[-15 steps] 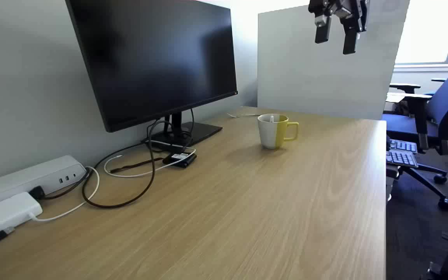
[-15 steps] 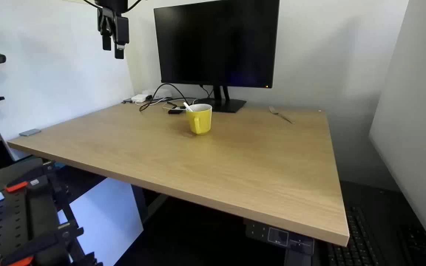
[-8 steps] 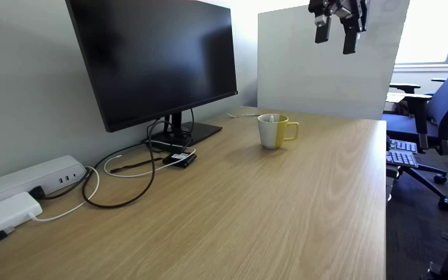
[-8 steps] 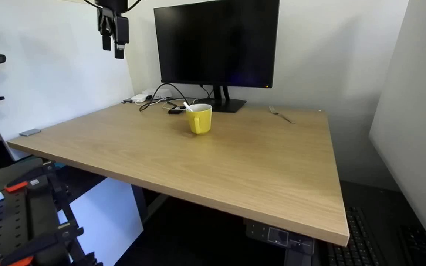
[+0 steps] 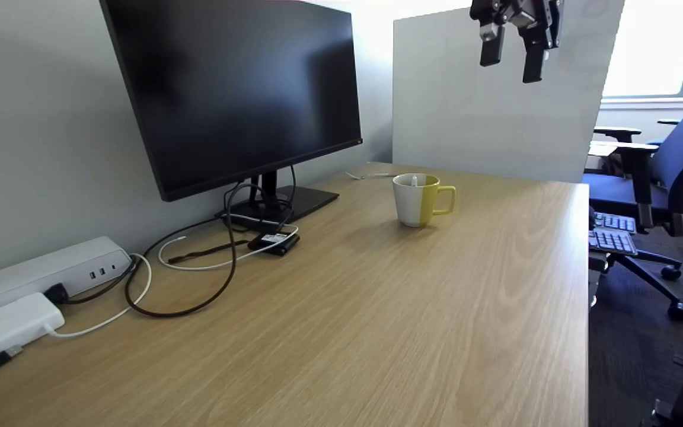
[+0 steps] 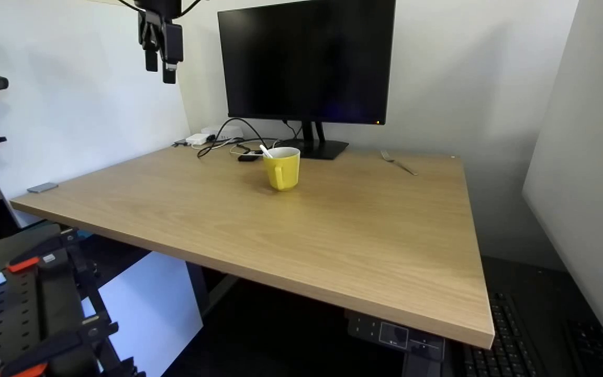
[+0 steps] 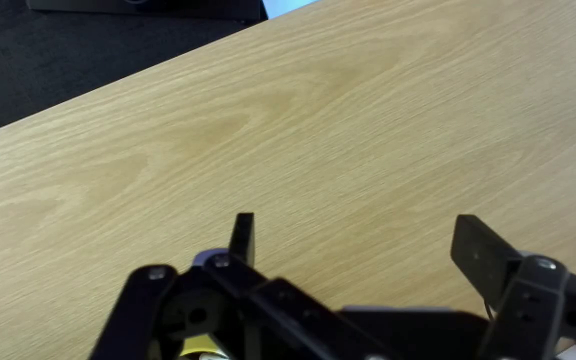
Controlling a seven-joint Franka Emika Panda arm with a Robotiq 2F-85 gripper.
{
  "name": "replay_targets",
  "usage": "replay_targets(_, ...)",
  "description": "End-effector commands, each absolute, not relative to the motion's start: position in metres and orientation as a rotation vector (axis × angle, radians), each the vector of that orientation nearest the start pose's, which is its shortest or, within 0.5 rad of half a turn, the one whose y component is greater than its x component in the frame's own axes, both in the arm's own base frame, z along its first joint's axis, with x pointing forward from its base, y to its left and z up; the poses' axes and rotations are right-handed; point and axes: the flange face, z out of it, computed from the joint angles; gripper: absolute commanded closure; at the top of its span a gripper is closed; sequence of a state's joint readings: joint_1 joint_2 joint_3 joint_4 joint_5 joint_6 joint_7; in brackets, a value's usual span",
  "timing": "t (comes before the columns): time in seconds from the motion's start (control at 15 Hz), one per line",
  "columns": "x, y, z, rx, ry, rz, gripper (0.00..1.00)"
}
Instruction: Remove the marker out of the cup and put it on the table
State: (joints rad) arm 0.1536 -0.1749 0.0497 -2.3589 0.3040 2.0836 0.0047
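Clearance: open above the near side of the table (image 6: 364, 241).
In an exterior view, monitor (image 6: 306, 63) and cables (image 6: 236, 119) obstruct the far side; the cup (image 6: 283, 168) stands in front, marker (image 6: 266, 151) projecting above its rim; fork (image 6: 399, 164) lies far right.

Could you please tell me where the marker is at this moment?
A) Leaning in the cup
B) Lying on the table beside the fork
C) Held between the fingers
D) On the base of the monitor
A, since in an exterior view the marker slants up past the rim of the cup, and in the wrist view the fingers stand apart with nothing held between them.
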Motion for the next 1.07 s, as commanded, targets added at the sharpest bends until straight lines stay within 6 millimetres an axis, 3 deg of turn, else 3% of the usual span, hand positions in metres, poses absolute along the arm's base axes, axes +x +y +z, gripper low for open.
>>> replay_targets(0.0, 0.474, 0.109, 0.389, -2.897, -0.014, 0.21, 0.0)
replay_targets(0.27, 0.519, 0.106, 0.381, -2.874, 0.091, 0.281, 0.0)
replay_targets(0.67, 0.591, 0.09, 0.351, -2.802, 0.307, 0.536, 0.0)
replay_targets(1.0, 0.63, 0.085, 0.33, -2.729, 0.432, 0.683, 0.0)
